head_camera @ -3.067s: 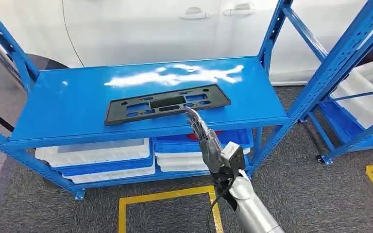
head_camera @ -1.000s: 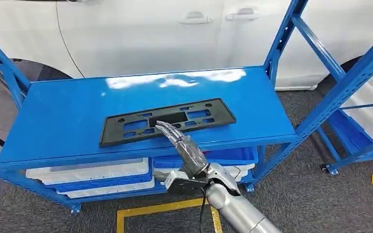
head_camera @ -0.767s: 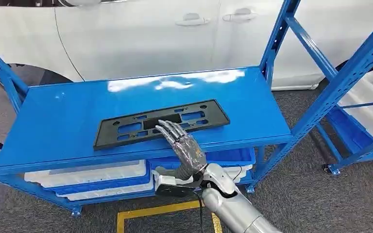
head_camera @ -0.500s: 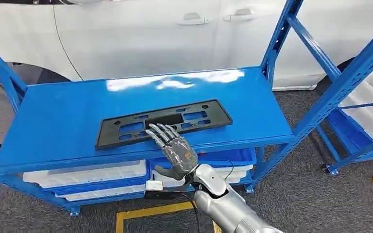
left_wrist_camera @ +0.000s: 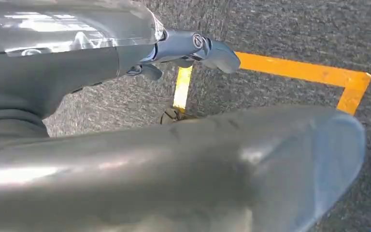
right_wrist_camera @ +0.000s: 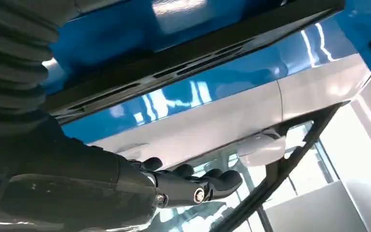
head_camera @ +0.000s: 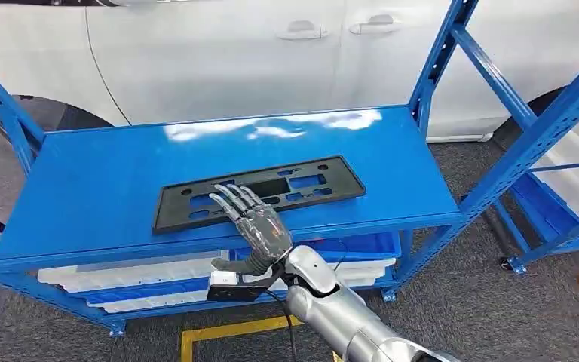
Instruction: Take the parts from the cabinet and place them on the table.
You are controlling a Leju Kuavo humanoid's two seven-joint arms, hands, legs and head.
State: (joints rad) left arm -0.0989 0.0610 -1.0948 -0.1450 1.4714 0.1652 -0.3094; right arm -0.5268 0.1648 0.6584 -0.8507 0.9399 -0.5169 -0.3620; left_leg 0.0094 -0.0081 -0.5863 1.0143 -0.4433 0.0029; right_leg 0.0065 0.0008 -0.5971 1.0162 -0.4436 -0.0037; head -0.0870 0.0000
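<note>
Right hand (head_camera: 252, 226) spread flat, holding nothing, over the near edge of the black plate bracket (head_camera: 260, 191).

I see the bracket lying flat on the blue shelf (head_camera: 98, 188) of the cabinet, toward its front edge — my right fingers (head_camera: 230, 198) reach over the bracket's middle, though I can't tell if they touch. My left hand (left_wrist_camera: 193, 46) hangs over the grey floor (left_wrist_camera: 280, 34) — fingers open and extended, holding nothing.

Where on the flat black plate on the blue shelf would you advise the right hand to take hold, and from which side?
Probably the near long edge of the black plate, approached from the shelf's front. The plate lies flat, so its thin rim and slots offer the main purchase, and the right hand hovers spread by that edge.
</note>
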